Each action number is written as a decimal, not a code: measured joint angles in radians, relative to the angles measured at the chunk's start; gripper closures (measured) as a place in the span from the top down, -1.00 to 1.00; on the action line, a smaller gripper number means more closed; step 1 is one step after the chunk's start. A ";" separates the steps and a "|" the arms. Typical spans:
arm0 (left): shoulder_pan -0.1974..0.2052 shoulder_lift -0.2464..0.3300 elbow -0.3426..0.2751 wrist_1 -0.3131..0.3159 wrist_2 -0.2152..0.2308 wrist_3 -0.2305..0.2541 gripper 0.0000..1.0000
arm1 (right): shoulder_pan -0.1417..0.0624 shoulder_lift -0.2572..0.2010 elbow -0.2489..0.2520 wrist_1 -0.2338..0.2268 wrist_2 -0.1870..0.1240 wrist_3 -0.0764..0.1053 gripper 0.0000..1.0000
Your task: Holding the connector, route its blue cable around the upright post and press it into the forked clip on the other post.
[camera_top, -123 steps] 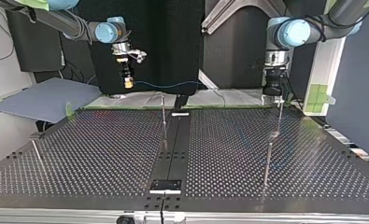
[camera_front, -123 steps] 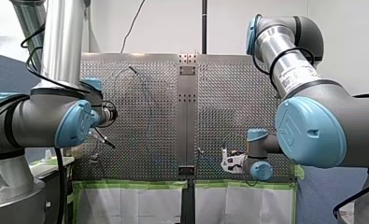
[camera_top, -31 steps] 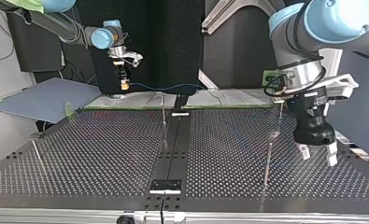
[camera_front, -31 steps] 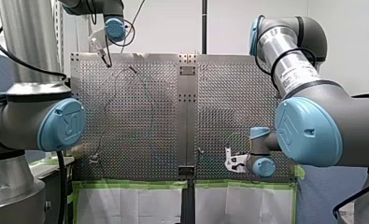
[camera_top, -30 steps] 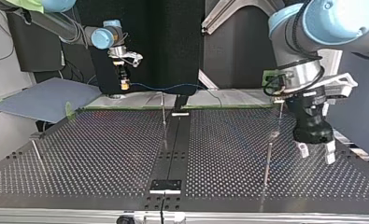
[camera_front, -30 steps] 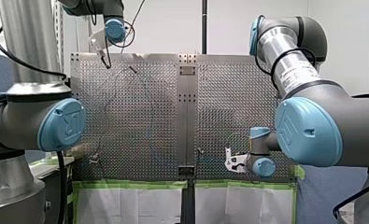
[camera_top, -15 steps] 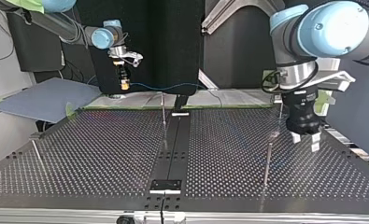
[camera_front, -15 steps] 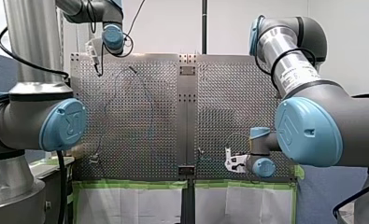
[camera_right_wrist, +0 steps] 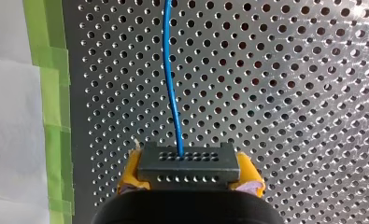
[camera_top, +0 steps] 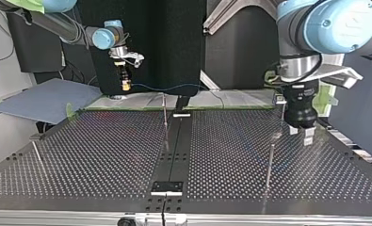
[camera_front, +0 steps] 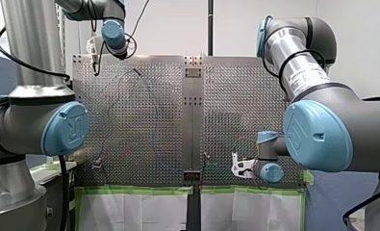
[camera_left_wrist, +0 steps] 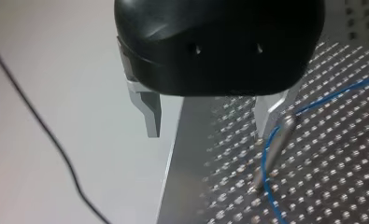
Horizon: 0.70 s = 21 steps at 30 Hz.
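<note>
Connector (camera_right_wrist: 188, 163) dark, perforated, thin blue cable (camera_right_wrist: 168, 74) exiting; right tool (camera_right_wrist: 190, 174) clamps it; left tool (camera_left_wrist: 209, 125) spread, empty.

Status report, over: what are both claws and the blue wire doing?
Right gripper shut on connector, blue cable leading ahead. Left gripper open, empty, beside a post the cable passes.
</note>
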 joint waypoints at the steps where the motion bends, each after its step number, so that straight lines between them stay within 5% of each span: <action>1: -0.001 0.000 0.000 -0.010 0.006 0.009 0.98 | 0.000 0.000 0.000 0.000 0.000 0.000 -1.00; 21: -0.010 0.000 0.000 -0.171 0.016 0.049 0.98 | 0.003 0.000 0.000 0.003 0.000 0.000 -1.00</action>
